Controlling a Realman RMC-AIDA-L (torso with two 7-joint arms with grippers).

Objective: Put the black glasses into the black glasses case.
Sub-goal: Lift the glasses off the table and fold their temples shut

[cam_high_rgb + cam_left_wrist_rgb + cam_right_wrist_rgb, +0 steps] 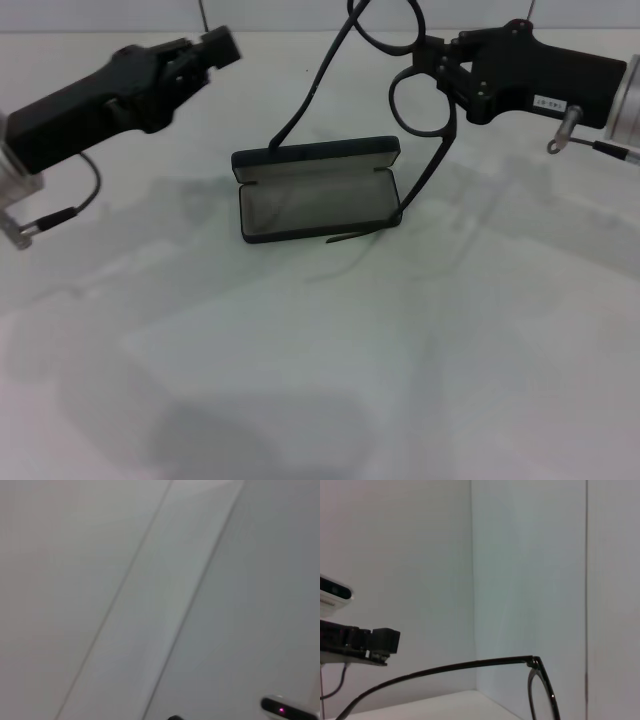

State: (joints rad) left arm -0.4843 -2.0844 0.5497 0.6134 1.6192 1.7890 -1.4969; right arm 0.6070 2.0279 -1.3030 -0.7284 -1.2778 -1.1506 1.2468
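Note:
The black glasses hang in the air, unfolded, with my right gripper shut on their frame near the lenses. One temple arm slopes down to the right front corner of the black glasses case; the other runs down behind the case's lid at its left end. The case lies open on the white table with its grey lining showing and its lid standing at the back. In the right wrist view, a temple arm and one lens rim show. My left gripper hovers at the upper left, away from the case.
White table all around the case, with white walls behind. The left gripper also appears far off in the right wrist view. The left wrist view shows only wall panels and a small white device.

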